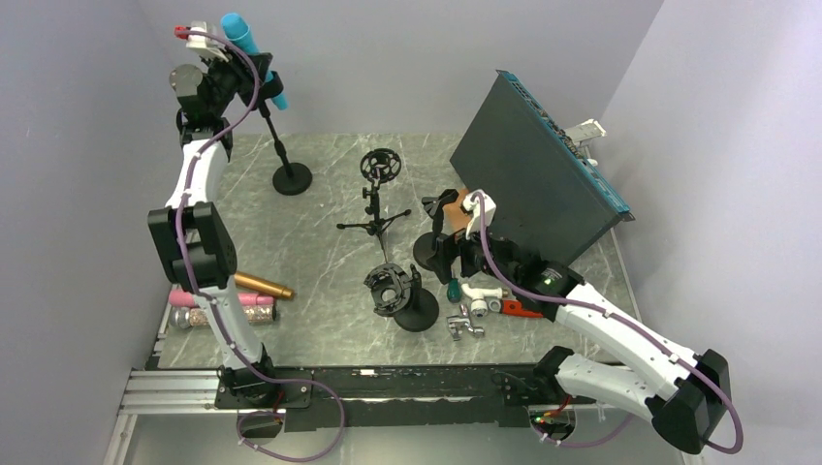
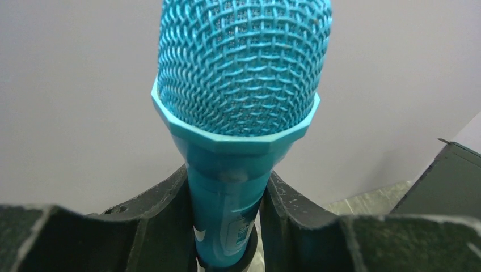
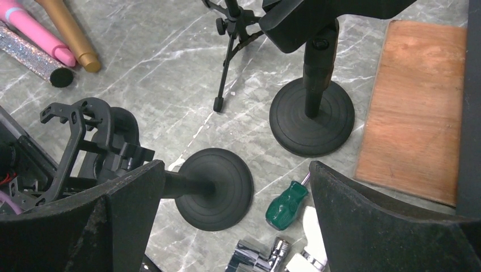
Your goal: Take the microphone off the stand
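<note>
A teal microphone (image 1: 248,46) with a mesh head (image 2: 244,85) sits tilted in the clip of a black round-base stand (image 1: 291,177) at the far left of the table. My left gripper (image 1: 247,76) is raised to it. In the left wrist view the left gripper (image 2: 227,177) has one dark finger pressed on each side of the teal body, just below the head. The clip ring (image 2: 251,247) shows under the fingers. My right gripper (image 1: 444,254) hovers open above the table's right middle, and in its wrist view the right gripper (image 3: 235,170) holds nothing.
A tripod stand with a shock mount (image 1: 379,167) stands mid-table, and two more round-base stands (image 3: 214,187) (image 3: 312,116) are below my right gripper. A green screwdriver (image 3: 287,205), chrome fittings (image 1: 465,325), a wooden board (image 3: 417,107) and a black box (image 1: 533,179) lie right. Gold, pink and glitter microphones (image 1: 221,299) lie left.
</note>
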Robot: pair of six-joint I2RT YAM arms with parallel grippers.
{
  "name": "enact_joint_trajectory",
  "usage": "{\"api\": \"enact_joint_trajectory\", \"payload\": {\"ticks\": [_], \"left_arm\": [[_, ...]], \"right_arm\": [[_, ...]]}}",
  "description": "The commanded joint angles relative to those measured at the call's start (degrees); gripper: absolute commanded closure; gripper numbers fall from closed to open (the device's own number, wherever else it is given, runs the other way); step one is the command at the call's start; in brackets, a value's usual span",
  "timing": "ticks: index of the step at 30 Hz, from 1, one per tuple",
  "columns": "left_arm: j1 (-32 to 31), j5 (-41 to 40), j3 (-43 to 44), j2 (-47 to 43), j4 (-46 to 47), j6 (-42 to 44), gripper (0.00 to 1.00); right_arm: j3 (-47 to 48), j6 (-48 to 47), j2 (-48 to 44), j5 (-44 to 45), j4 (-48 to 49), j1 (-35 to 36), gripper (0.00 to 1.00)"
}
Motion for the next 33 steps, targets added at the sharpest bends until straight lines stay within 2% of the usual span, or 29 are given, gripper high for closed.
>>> {"api": "enact_joint_trajectory", "payload": {"ticks": [1, 4, 9, 12, 17, 21, 24, 27, 33], "left_arm": [[-0.7, 0.7, -5.3, -12.0, 0.2, 0.9, 0.74], [-1.2, 0.0, -11.4, -19.4, -3.1, 3.1, 0.93], [-2.6, 0.6, -22.4, -32.8, -7.7, 5.3, 0.99], [-4.2, -0.4, -30.4, -41.5, -10.7, 6.2, 1.0], [-11.7, -5.8, -36.3, -54.9, -21.2, 12.7, 1.0], [-17.2, -9.1, -41.8, -63.7, -24.1, 10.3, 1.0], [-22.6, -11.7, -46.2, -68.1, -25.7, 8.6, 1.0], [-30.7, -19.3, -50.4, -72.5, -27.2, 10.9, 1.0], [-37.3, -23.7, -56.7, -78.0, -27.7, 8.6, 1.0]], "right_arm": [[3.4, 0.7, -0.1, -1.3, 1.9, 0.1, 0.0], [3.9, 2.0, -0.7, -2.9, 1.7, 0.1, 0.0], [4.5, 3.9, -2.2, -5.1, 0.0, 0.1, 0.0], [4.3, 4.6, -4.2, -5.9, -1.4, 0.1, 0.0], [6.2, 4.4, -5.9, -6.7, -4.9, 0.1, 0.0], [7.8, 4.2, -7.2, -6.5, -6.7, 0.2, 0.0], [9.1, 4.1, -7.1, -7.0, -7.7, 0.1, 0.0], [11.4, 4.0, -6.4, -7.5, -9.4, 0.2, 0.0], [13.2, 5.0, -7.3, -7.8, -11.7, 0.2, 0.0]]}}
